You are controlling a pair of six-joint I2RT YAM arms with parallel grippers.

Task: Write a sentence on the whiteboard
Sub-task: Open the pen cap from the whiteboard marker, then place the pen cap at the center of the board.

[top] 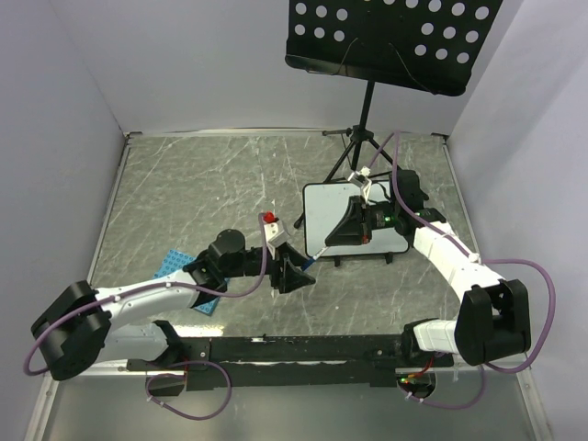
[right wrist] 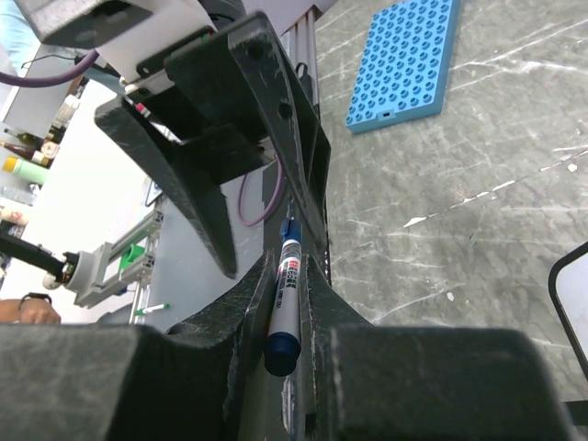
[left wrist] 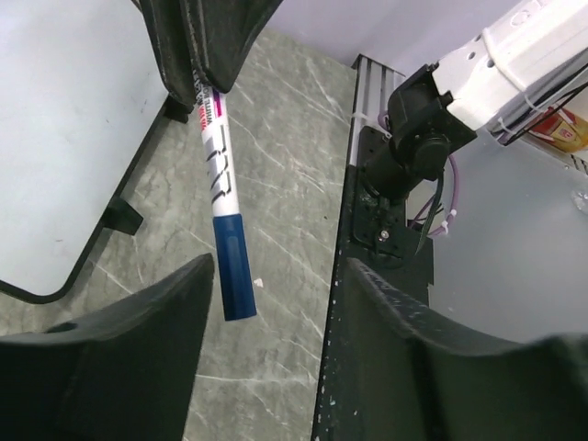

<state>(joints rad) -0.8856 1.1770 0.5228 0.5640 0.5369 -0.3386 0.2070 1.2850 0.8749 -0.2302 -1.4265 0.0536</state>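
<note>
The whiteboard [top: 317, 207] stands on short black feet at centre right; its visible surface is blank and no sentence shows. It also shows in the left wrist view [left wrist: 64, 138]. My right gripper [top: 326, 246] hovers over the board's near left part, shut on a white marker [right wrist: 287, 294] with blue ends. The marker [left wrist: 220, 175] points down-left, and its blue cap [left wrist: 234, 271] hangs between my left gripper's fingers. My left gripper [top: 299, 271] is open, and the left finger [left wrist: 119, 349] lies close beside the cap without gripping it.
A black perforated music-stand tray [top: 390, 37] rises at the back, with its tripod legs [top: 342, 163] just behind the board. A blue studded plate [top: 176, 266] lies partly under my left arm and also shows in the right wrist view [right wrist: 404, 60]. Grey walls enclose the table.
</note>
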